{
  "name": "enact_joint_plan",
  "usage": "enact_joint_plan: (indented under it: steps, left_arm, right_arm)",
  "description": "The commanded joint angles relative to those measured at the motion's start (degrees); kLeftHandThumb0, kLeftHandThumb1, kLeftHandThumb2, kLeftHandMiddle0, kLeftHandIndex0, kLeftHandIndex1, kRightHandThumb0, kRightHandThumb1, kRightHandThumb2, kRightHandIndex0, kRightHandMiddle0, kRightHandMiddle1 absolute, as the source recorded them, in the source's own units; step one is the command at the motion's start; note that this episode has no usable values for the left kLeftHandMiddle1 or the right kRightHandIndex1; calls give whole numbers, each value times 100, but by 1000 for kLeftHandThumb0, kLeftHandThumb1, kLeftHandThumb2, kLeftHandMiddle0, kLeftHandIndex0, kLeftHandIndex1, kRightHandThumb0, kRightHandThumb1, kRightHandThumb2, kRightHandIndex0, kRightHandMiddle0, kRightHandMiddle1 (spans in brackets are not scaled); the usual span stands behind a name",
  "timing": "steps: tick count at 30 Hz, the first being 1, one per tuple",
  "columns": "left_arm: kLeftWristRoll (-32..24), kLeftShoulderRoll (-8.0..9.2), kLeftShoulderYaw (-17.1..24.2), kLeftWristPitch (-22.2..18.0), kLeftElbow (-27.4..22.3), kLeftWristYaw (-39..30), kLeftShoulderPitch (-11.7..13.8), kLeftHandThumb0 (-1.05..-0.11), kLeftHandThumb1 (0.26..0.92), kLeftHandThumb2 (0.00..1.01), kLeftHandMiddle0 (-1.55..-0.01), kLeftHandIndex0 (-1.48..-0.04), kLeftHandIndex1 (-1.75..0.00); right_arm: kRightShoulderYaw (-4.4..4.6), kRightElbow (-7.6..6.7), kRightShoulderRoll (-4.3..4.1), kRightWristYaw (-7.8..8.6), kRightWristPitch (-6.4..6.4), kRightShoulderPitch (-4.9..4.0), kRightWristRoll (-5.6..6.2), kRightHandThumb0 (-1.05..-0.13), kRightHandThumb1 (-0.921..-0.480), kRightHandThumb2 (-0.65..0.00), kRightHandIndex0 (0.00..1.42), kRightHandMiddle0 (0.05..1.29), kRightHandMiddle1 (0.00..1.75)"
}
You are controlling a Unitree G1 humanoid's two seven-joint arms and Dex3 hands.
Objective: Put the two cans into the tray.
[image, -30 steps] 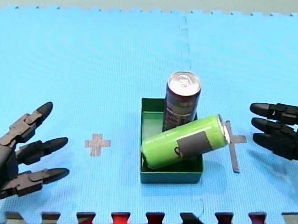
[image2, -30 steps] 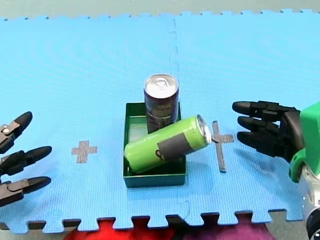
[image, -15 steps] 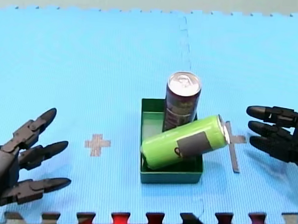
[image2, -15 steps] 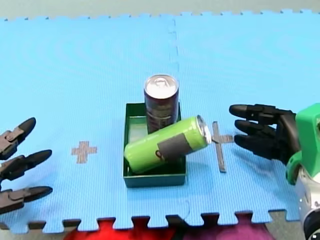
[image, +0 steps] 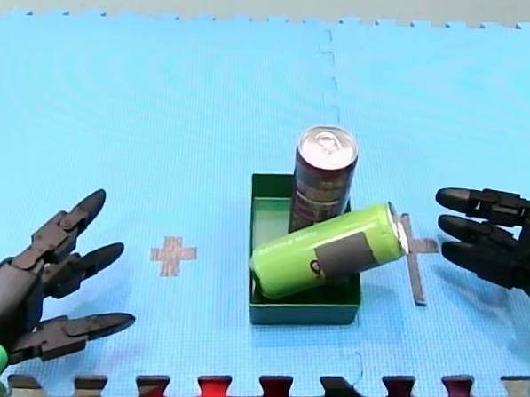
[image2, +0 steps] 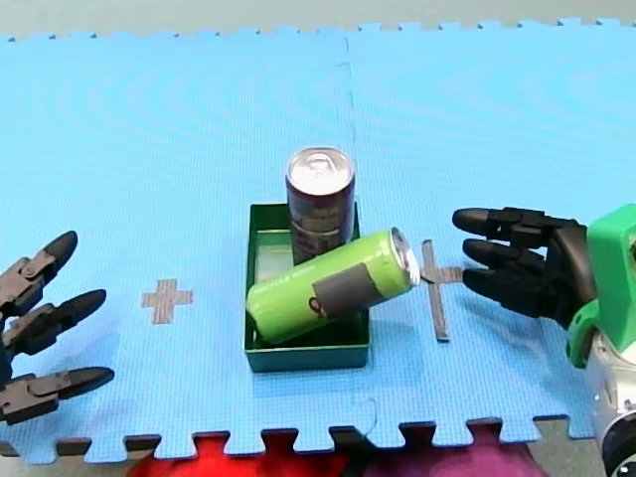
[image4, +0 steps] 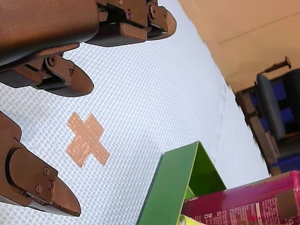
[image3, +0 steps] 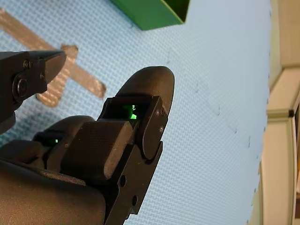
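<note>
A small green tray (image: 259, 309) sits in the middle of the blue foam mat. A dark maroon can (image: 323, 179) stands upright at the tray's far end. A green can (image: 327, 249) lies tilted across the tray, its top end jutting over the right rim. My left hand (image: 61, 277) hovers over the mat's near left corner, well apart from the tray, holding nothing. My right hand (image: 489, 241) hangs to the right of the tray, fingers pointing toward the green can's top without touching it.
A grey tape cross (image: 173, 255) marks the mat left of the tray, and another tape cross (image: 415, 260) lies between the tray and my right hand. The mat's jagged near edge (image: 264, 387) borders red and purple flooring.
My left hand has shifted slightly to the right and nearer the mat's front edge. My right hand has crept a little left toward the tray. The cans have not moved.
</note>
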Motion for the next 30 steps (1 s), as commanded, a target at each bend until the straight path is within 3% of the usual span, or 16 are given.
enact_joint_plan:
  steps: [1, 12, 20, 30]
  left_arm:
    - [-15, 23, 0, 40, -36, 17, -19, -1048, 703, 13, -466, -147, 0]
    - [52, -90, 5, -192, -19, 276, -37, -1048, 732, 17, -438, -133, 0]
    - [-225, -284, 56, -259, 59, 218, -43, -1048, 754, 20, -445, -147, -6]
    - [-395, -314, 218, -806, 683, 84, -223, -1048, 783, 23, -458, -158, -8]
  right_arm:
    - [-21, -10, -7, 32, 12, -35, 31, -582, -827, 0, 634, 1066, 2]
    - [-27, 33, -45, 102, 21, -129, 29, -592, -825, 0, 634, 1075, 5]
    - [-38, 69, -72, 121, 59, -192, 30, -599, -825, 0, 633, 1078, 6]
    - [-77, 96, -24, 111, 81, -203, 54, -614, -825, 0, 638, 1084, 7]
